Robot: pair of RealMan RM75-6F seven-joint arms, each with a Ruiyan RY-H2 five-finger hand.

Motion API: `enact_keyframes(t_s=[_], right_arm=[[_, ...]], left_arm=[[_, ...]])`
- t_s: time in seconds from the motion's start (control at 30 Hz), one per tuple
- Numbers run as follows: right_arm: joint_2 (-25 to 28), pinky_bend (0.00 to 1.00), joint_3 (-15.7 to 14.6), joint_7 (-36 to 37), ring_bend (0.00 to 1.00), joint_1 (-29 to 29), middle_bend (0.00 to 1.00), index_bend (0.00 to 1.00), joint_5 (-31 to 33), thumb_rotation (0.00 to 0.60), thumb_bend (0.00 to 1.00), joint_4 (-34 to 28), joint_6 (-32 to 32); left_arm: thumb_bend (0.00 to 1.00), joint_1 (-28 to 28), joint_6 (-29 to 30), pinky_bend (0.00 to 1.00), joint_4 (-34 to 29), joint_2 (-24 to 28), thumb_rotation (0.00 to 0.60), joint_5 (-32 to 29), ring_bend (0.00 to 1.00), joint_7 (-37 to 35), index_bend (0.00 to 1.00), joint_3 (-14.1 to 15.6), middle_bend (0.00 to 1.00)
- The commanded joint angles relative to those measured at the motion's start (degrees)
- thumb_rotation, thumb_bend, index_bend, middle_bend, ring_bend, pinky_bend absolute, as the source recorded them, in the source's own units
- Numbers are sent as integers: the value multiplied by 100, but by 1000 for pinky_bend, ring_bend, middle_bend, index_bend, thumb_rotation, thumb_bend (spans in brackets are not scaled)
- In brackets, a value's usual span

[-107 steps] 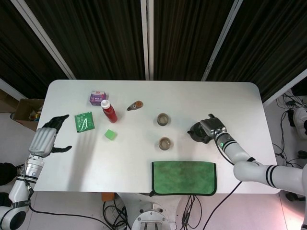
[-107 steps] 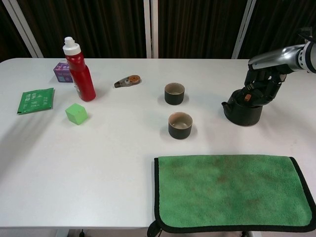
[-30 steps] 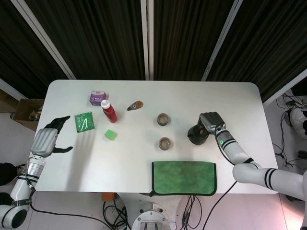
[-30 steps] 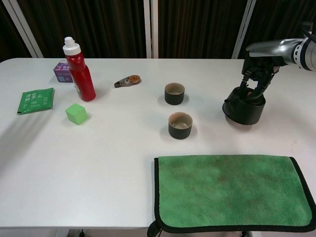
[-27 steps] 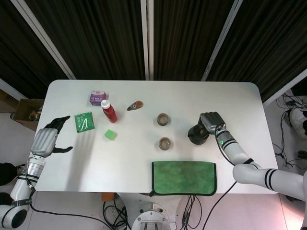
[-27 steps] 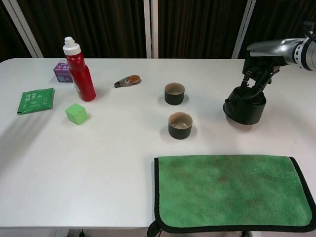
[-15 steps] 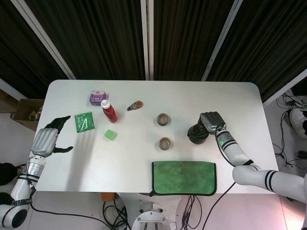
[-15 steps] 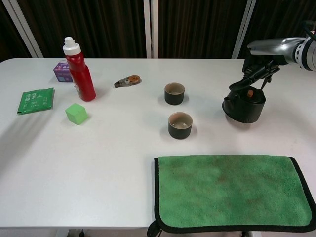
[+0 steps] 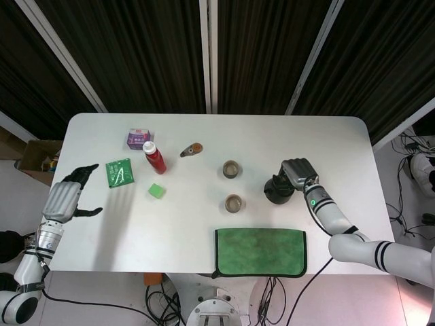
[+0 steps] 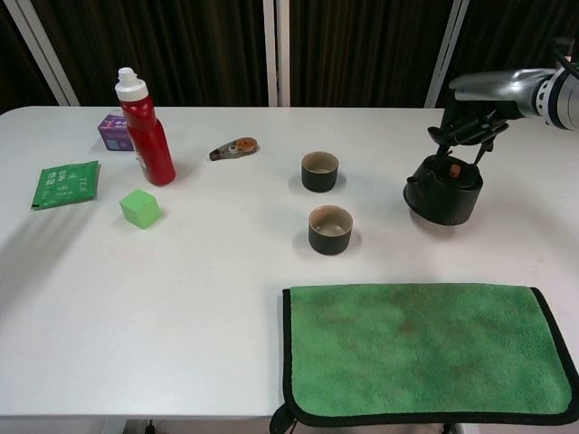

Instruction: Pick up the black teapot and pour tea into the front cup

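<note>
Main worry: the right hand (image 10: pixel 470 127) has its fingers (image 10: pixel 450 136) hooked on the handle of the black teapot (image 10: pixel 441 190), which looks just off the counter (image 10: pixel 208 271) (shadow under it), to the right of both cups. With a hold that high the pot could swing or twist once it tips, and the lid with the small brown knob isn't pinned by anything I can see, so it might slide off into the pour.

Nearest the robot is the green cloth (image 10: pixel 425 348), just below the front cup (image 10: pixel 330 229), so spills would probably land there. The path from teapot to front cup looks open, but the back cup (image 10: pixel 319 171) sits just behind it, and a spout aimed too far back would fill the wrong one.

Further left: green cube (image 10: pixel 139 208), tea packet (image 10: pixel 65 183), red bottle (image 10: pixel 147 138), purple box (image 10: pixel 115 131) and a small tape dispenser (image 10: pixel 234 148), all well apart from the cups. The left hand (image 9: pixel 68 198) hovers over the counter's left edge, spread, holding nothing.
</note>
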Motion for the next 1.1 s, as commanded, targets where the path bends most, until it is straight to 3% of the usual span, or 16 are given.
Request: enact_keyframes(t_s=[0.03, 0.3, 0.57, 0.73, 1.1], right_arm=[[13, 629, 16, 4, 955, -7, 1000, 1000, -13, 323, 631, -19, -2], [86, 683, 56, -57, 970, 53, 1000, 1000, -12, 338, 662, -140, -84], [91, 748, 78, -392, 996, 199, 1000, 1000, -2, 415, 699, -329, 101], [49, 797, 110, -668, 1000, 363, 1000, 1000, 98, 430, 727, -412, 175], [-83, 809, 65, -1502, 1000, 875, 1000, 1000, 531, 462, 733, -547, 287]], left_arm=[[30, 5, 8, 265, 3, -3, 600, 0, 126, -8, 97, 0, 125], [30, 33, 54, 265, 24, -23, 600, 14, 126, -47, 97, 4, 125], [31, 68, 90, 265, 88, -50, 600, 25, 127, -112, 97, 16, 125], [30, 94, 134, 265, 123, -53, 600, 44, 126, -175, 97, 14, 125], [31, 139, 192, 265, 213, -78, 600, 68, 126, -316, 97, 9, 125]])
